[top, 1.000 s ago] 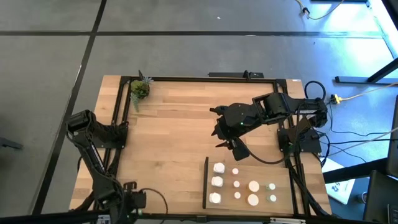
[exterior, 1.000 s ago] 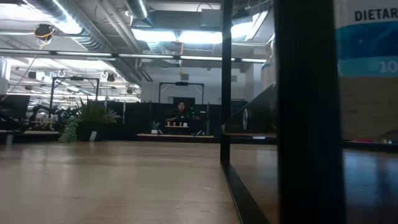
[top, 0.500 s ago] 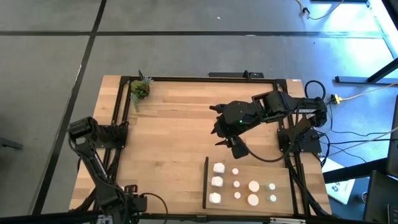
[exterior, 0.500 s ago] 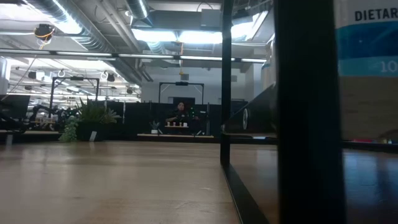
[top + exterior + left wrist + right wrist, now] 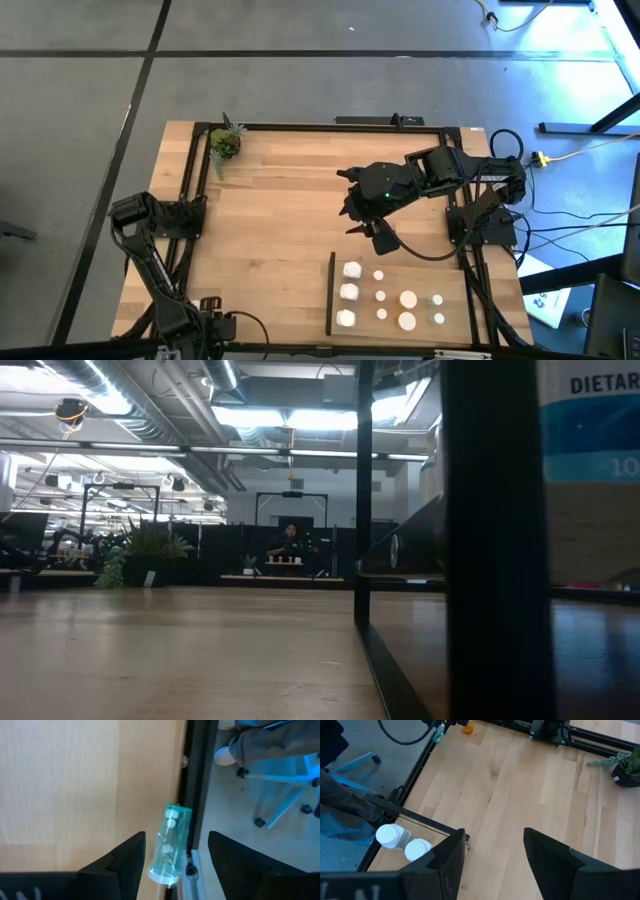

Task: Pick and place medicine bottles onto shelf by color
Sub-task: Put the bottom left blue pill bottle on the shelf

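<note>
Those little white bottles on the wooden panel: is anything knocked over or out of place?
In the high view the small white medicine bottles stand in neat rows on the light-wood shelf panel. None looks tipped. The odd one out is a clear bluish-green tube lying by the table's edge rail.

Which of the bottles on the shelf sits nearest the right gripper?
The large white bottle at the shelf's far corner by the black strip, top of the three-bottle column. It lies just below the right gripper; every other bottle is farther away.

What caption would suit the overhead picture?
Right gripper hovers open above the shelf of sorted medicine bottles; left gripper descends at the table's near-left corner.
</note>
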### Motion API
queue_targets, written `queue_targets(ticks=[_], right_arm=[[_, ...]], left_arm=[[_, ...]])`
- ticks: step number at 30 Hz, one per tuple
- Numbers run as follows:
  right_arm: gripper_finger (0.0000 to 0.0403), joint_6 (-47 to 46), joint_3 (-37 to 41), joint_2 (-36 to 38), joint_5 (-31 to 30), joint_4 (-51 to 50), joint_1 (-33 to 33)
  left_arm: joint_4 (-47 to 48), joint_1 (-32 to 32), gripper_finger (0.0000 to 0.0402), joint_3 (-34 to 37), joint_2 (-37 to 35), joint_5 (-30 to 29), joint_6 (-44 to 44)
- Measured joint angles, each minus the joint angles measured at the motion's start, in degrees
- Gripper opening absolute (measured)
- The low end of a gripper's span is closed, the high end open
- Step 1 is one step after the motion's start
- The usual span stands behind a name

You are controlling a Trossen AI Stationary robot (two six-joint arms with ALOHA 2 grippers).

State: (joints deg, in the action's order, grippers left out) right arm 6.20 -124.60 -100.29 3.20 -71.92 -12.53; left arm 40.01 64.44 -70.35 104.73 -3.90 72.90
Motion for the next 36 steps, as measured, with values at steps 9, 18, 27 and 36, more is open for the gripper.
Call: queue_targets(ticks=[9,18,27,36], right_arm=[[0.0204,-0.1,0.0,0.0,0.0,0.0,0.0],[0.0204,-0.1,0.0,0.0,0.0,0.0,0.0],[0.0204,-0.1,0.0,0.0,0.0,0.0,0.0],[0.0204,-0.1,0.0,0.0,0.0,0.0,0.0]], left_arm=[[-0.3,0.3,0.021,0.0,2.8,0.1,-0.1],[-0.1,0.4,0.021,-0.1,5.7,1.9,0.6],[-0.1,0.4,0.021,-0.2,6.0,1.5,2.0],[-0.2,1.0,0.021,-0.1,6.1,1.2,2.1]])
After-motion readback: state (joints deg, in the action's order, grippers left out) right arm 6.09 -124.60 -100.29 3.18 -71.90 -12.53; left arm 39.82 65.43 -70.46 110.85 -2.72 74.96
